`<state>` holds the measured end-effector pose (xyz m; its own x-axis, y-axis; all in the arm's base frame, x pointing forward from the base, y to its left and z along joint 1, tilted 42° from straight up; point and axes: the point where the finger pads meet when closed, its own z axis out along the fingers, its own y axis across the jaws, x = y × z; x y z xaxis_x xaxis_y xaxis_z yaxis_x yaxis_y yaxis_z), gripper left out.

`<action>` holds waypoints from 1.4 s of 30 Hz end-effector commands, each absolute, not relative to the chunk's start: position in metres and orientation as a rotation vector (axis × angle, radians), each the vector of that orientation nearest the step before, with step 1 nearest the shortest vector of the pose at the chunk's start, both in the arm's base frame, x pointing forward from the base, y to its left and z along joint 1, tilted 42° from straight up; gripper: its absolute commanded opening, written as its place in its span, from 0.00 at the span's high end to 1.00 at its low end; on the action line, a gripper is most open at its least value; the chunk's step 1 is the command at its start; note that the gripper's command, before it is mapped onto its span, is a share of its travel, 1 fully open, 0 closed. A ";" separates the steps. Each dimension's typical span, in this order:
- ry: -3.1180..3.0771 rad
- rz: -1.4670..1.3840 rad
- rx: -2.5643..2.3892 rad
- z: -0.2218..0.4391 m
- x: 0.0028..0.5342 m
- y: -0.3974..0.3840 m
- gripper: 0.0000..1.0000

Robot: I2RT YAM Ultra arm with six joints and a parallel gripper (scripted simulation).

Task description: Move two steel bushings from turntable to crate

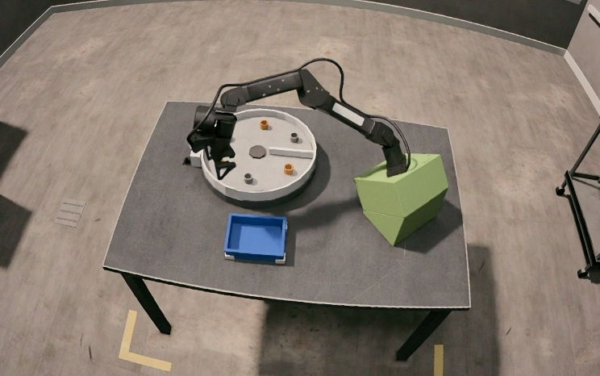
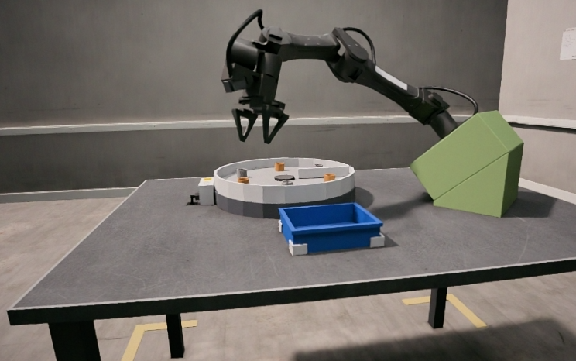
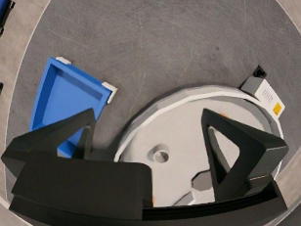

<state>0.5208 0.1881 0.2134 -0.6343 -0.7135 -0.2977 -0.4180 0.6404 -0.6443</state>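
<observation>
The round white turntable (image 1: pixel 265 189) (image 2: pixel 297 190) (image 3: pixel 139 120) carries steel and orange bushings. One steel bushing (image 1: pixel 248 180) (image 2: pixel 287 183) stands near the front rim and another (image 1: pixel 294 137) (image 2: pixel 317 164) at the back right. A third steel bushing (image 2: pixel 241 172) stands at the left beside an orange one (image 2: pixel 243 180); my gripper hides both in the top view. Other orange bushings (image 1: pixel 264 124) (image 1: pixel 288 169) (image 2: pixel 279 166) (image 2: pixel 329 177) stand at the back and right. My gripper (image 1: pixel 224 166) (image 2: pixel 256 140) (image 3: pixel 148 113) is open and empty, high above the turntable's left part. The blue crate (image 1: pixel 254 254) (image 2: pixel 331 240) (image 3: pixel 46 99) is empty, in front of the turntable.
A white divider bar (image 1: pixel 290 152) (image 2: pixel 323 171) and a dark hub (image 1: pixel 257 152) (image 2: pixel 283 177) sit on the turntable. A small white box (image 1: pixel 195 158) (image 2: pixel 206 190) (image 3: pixel 262 92) adjoins its left side. The arm's green pedestal (image 1: pixel 402 194) (image 2: pixel 467 170) stands at the right.
</observation>
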 end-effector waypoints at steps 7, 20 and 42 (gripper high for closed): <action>2.309 -0.716 -0.880 0.218 0.520 0.191 0.00; 2.318 -0.716 -0.862 0.221 0.516 0.187 0.00; 2.453 -0.574 -0.061 0.244 0.433 0.101 0.00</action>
<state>0.4487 0.1121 0.2379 -0.8205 -0.2965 -0.4887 -0.0345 0.8791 -0.4755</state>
